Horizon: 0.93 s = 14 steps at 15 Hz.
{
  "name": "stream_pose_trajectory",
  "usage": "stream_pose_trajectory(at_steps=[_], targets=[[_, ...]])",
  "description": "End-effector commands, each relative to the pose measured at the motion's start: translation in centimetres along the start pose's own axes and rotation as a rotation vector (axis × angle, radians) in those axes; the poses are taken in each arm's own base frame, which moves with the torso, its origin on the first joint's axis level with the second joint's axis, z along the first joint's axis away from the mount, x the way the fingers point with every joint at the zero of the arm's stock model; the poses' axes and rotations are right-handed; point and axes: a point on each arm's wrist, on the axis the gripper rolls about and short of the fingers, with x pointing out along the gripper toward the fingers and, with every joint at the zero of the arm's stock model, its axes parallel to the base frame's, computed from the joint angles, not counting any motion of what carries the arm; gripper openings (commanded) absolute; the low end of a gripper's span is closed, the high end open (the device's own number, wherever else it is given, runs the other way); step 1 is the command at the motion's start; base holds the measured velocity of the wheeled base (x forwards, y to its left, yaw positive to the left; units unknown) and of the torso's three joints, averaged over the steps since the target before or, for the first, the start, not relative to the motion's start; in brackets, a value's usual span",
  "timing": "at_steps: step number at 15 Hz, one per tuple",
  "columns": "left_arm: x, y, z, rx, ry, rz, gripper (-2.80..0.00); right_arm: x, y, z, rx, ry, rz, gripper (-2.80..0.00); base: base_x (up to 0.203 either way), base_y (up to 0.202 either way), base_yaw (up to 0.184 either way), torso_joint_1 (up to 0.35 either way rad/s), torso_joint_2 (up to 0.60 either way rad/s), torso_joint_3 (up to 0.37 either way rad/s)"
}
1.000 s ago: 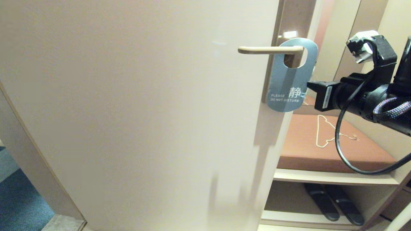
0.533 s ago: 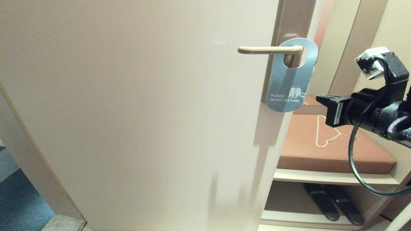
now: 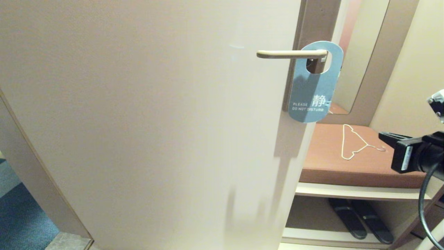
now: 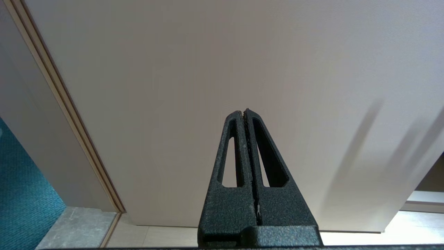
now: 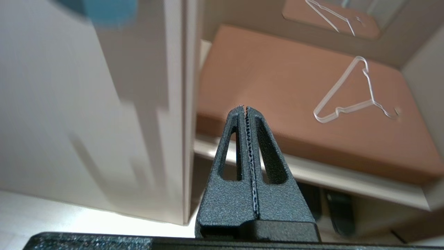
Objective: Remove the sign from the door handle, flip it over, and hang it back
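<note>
The sign [image 3: 313,92] hangs by its hole on the door handle [image 3: 291,53], light blue "PLEASE DO NOT DISTURB" side facing me. Its lower edge shows as a blue blur in the right wrist view [image 5: 104,12]. My right gripper [image 3: 383,136] is shut and empty, low at the right edge of the head view, well below and to the right of the sign; in its own view [image 5: 245,108] it points at the brown bench. My left gripper [image 4: 242,111] is shut and empty, facing the pale door low down; it is out of the head view.
A brown cushioned bench [image 3: 360,166] stands right of the door, with a thin white wire clothes hanger [image 3: 353,142] on it. Dark slippers [image 3: 360,218] lie on the shelf beneath. A mirror [image 3: 360,52] is on the wall behind. Blue carpet [image 3: 20,215] shows at lower left.
My right gripper has drawn back from beside the sign, moving down and to the right, away from the door. The sign stays on the handle.
</note>
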Motion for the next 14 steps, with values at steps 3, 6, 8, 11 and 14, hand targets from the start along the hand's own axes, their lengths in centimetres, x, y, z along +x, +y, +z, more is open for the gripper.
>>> stream_pose_trajectory(at_steps=[3,6,8,11,14], targets=[[0.0,0.0,0.0,0.000,0.002,0.001,-2.80,-4.8,-1.3,-2.9,0.014,-0.001,-0.049,-2.80,0.000,0.000,0.000,0.000,0.00,0.000],[0.0,0.0,0.0,0.000,0.001,0.001,-2.80,-7.6,-1.8,-6.4,0.022,0.021,-0.104,-2.80,0.000,0.000,0.000,0.000,0.00,0.000],[0.0,0.0,0.0,0.000,0.001,0.001,-2.80,-9.4,-1.9,-9.6,0.028,0.024,-0.132,-2.80,0.000,0.000,0.000,0.000,0.00,0.000],[0.0,0.0,0.0,0.000,0.002,0.001,-2.80,-11.1,-1.7,-14.0,0.036,0.025,-0.156,-2.80,0.000,0.000,0.000,0.000,0.00,0.000],[0.0,0.0,0.0,0.000,0.001,0.001,-2.80,-11.8,-1.6,-15.6,0.050,0.020,-0.152,-2.80,0.000,0.000,0.000,0.000,0.00,0.000]])
